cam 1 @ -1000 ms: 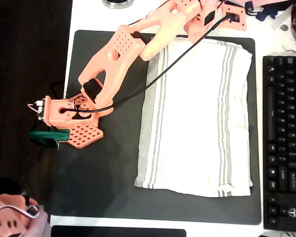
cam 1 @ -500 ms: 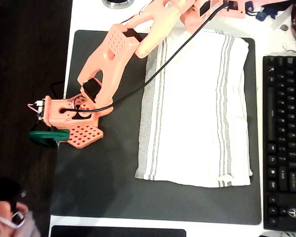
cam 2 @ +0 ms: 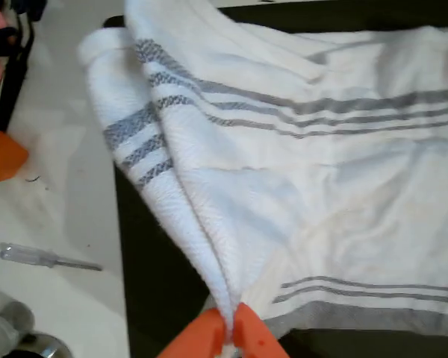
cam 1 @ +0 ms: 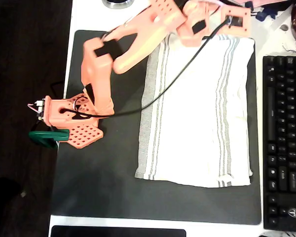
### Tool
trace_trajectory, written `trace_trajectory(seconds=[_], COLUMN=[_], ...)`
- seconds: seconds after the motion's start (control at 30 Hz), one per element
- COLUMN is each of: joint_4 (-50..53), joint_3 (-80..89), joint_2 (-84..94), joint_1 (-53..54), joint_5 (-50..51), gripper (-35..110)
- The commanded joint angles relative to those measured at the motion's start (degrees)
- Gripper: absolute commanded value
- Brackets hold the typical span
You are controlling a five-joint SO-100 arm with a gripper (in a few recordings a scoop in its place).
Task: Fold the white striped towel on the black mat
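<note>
Where the fingers (cam 2: 228,332) pinch together, the white striped towel (cam 2: 299,194) rises bunched.

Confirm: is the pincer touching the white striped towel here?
Touching. In the wrist view the pincer is shut on a pinched ridge of the white striped towel, with cloth rising straight from between its orange fingertips.

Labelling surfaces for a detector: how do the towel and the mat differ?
The towel is white with thin grey stripes; the mat is plain dark. The towel is wrinkled, with one corner pinched up in the gripper; the mat lies flat. The towel is smaller and rests on the mat. Both are roughly rectangular.
</note>
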Motion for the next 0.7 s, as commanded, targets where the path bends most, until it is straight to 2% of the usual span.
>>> trace_trajectory(seconds=[0.0,0.3,0.53,0.67], joint_4=[-1.1,-8.9,-12.8,-19.2], joint_3=[7.1,26.3,33.0,36.7], joint_2=[10.0,22.2,23.6,21.6], joint_1=[4.0,24.7,39.1,46.1], joint_5=[-2.8,-16.0,-24.2,-26.9], gripper=[0,0,0,0])
